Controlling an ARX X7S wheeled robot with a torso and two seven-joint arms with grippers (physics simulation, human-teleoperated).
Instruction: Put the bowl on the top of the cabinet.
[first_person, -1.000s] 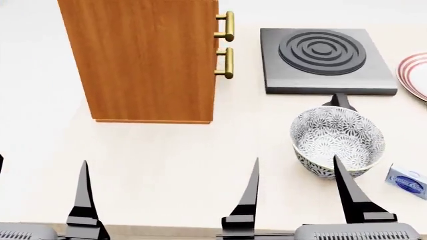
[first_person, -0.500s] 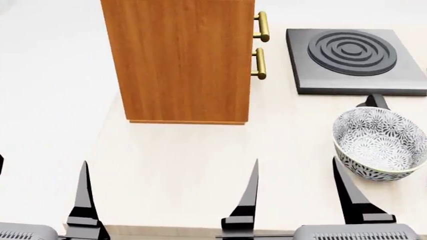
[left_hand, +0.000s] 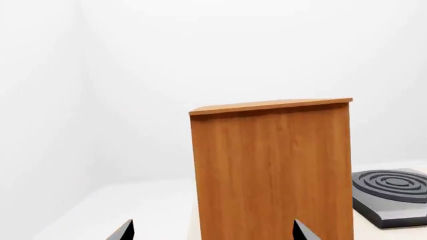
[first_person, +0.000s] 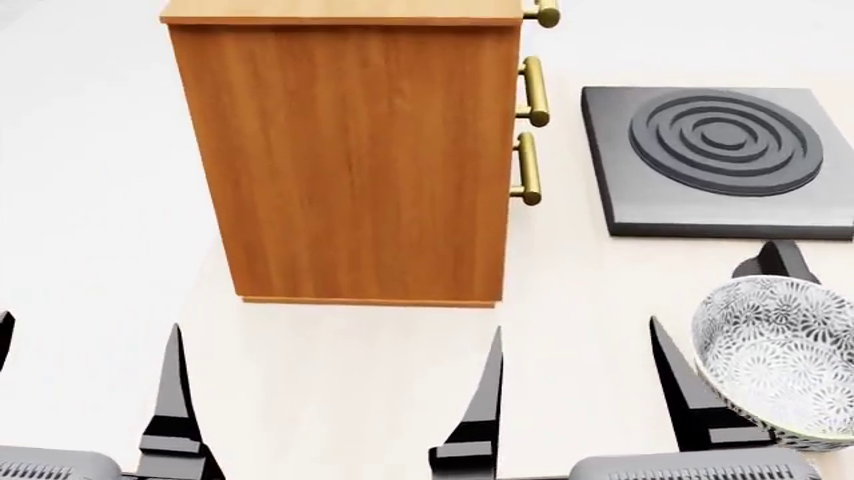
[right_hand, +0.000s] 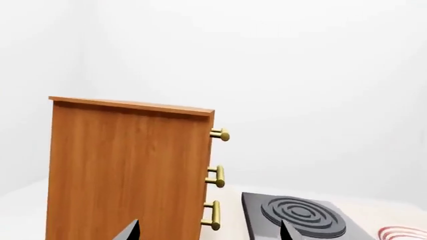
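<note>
The bowl (first_person: 785, 362), white with a dark floral pattern, sits on the counter at the head view's lower right edge, partly cut off. It lies just right of my right gripper (first_person: 575, 325), which is open and empty. The cabinet (first_person: 354, 160) of orange-brown wood stands ahead, its top edge (first_person: 340, 10) showing and its brass handles (first_person: 533, 130) facing right. My left gripper (first_person: 87, 322) is open and empty, low at the left. Both wrist views show the cabinet (left_hand: 270, 170) (right_hand: 127, 170) beyond the open left gripper (left_hand: 212, 225) and right gripper (right_hand: 209, 225); the bowl is out of those views.
A dark grey burner plate (first_person: 721, 160) with raised rings lies right of the cabinet, also seen as burner plate (left_hand: 393, 192) and burner plate (right_hand: 300, 217). A small black piece (first_person: 774, 262) sticks up behind the bowl. A plate with red rings (right_hand: 407, 234) lies to the right of the burner.
The head view has shifted: the cabinet now sits lower, its top edge and a third handle showing, and the bowl has slid toward the lower right corner. Both grippers stay open.
</note>
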